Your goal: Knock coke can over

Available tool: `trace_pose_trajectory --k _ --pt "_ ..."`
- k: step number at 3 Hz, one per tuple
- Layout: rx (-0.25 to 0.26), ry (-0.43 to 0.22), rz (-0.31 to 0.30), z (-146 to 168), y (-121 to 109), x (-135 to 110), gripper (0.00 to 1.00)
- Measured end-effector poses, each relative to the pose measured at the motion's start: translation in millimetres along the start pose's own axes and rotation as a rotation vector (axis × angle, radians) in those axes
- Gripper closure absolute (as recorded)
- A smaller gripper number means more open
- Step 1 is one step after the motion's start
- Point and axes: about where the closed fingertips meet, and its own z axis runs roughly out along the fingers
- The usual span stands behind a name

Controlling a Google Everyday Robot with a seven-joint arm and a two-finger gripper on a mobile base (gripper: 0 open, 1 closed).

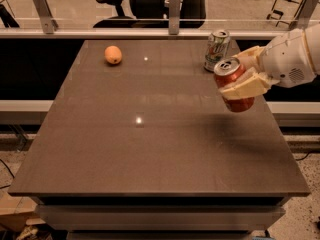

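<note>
The red coke can (233,86) with a silver top is held in my gripper (243,74) at the right side of the brown table (150,134). The can is tilted and lifted off the table top, with its shadow on the surface below. One cream finger (245,88) lies across the can's front, the other (248,54) is behind it. The white arm comes in from the right edge.
A white-and-green soda can (216,50) stands upright at the back right, just behind the held can. An orange fruit (113,55) lies at the back left. A glass rail and office chairs are behind the table.
</note>
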Motion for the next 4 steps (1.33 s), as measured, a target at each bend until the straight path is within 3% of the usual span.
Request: trace_pose_trajectory --k 4 --pt "0.102 0.4 -0.079 -25.2 20.7 8.7 1.0"
